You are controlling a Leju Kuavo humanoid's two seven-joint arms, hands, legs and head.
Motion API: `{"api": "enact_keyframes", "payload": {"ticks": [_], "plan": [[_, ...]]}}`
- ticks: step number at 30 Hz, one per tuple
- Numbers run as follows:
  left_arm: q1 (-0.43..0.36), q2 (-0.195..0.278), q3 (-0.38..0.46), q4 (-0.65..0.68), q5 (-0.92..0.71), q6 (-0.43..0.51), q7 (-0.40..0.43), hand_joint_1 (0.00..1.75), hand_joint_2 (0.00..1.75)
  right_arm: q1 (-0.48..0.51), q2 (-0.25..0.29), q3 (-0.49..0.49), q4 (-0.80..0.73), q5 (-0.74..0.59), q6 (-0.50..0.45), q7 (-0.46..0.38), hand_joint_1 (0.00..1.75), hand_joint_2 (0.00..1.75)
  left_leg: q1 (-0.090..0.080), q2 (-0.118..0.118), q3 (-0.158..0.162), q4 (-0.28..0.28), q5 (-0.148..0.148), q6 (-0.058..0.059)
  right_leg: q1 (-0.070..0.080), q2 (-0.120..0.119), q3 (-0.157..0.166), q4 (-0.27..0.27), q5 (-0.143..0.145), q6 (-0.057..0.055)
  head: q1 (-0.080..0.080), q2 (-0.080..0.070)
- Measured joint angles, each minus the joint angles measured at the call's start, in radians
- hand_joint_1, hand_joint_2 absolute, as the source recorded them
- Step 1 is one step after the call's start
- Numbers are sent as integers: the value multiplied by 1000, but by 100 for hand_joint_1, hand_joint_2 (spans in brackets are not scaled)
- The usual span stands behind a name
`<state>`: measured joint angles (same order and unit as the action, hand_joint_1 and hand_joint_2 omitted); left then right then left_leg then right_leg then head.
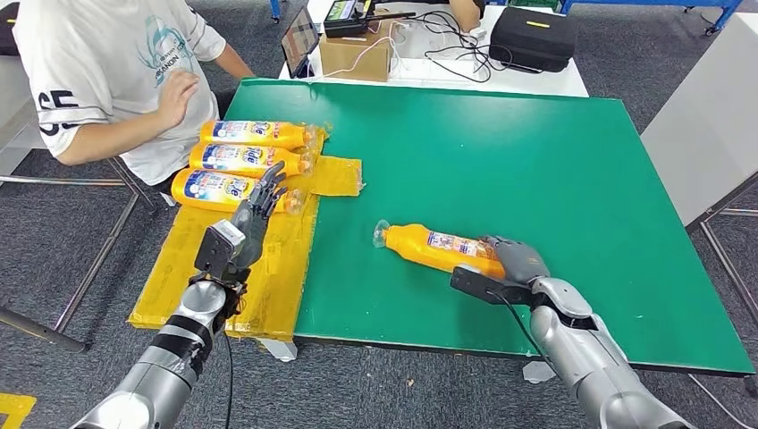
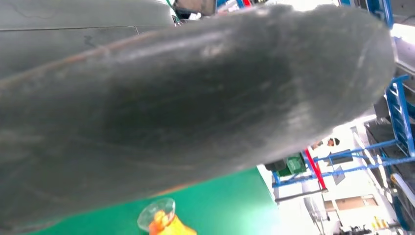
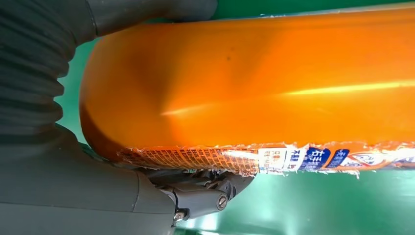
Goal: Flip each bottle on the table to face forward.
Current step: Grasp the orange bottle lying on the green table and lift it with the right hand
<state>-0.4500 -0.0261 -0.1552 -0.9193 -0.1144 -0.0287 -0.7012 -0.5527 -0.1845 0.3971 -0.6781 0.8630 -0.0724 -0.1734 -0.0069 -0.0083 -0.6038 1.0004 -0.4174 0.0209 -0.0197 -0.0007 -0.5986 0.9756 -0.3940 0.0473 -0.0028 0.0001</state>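
The orange bottle (image 1: 438, 249) lies on its side on the green table (image 1: 501, 152), its base wrapped by the right hand (image 1: 514, 259), apparently so it can be rolled label-forward. Three bottles (image 1: 250, 161) lie in a row on the yellow mat (image 1: 223, 277), probably already turned. The left hand (image 1: 259, 204) hovers by them, fingers extended, holding nothing.

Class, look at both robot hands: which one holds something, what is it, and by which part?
The right hand grips the lone orange bottle at its base end, opposite the clear cap. The left hand holds nothing, its fingers apart above the three-bottle row.
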Motion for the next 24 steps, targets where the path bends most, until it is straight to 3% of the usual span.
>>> {"api": "enact_keyframes", "payload": {"ticks": [13, 17, 24], "plan": [[-38, 1, -9, 45, 1, 1, 0, 0, 0, -23, -15, -1, 35, -103, 36, -65, 175, 175, 0, -1, 0, 0, 0, 0, 0, 0, 0, 0, 0, 0, 0, 0], [-83, -8, -6, 135, -5, 48, 0, 0, 175, -1, 7, -18, 33, -187, -47, -105, 175, 175, 0, -1, 0, 0, 0, 0, 0, 0, 0, 0, 0, 0, 0, 0], [-175, -66, 30, 321, -17, 117, 1, 0, 175, 61, 154, -114, 4, -382, -263, -221, 175, 175, 1, 0, -4, 0, 0, -1, 1, 0, -4, 1, 0, 0, 0, 0]]}}
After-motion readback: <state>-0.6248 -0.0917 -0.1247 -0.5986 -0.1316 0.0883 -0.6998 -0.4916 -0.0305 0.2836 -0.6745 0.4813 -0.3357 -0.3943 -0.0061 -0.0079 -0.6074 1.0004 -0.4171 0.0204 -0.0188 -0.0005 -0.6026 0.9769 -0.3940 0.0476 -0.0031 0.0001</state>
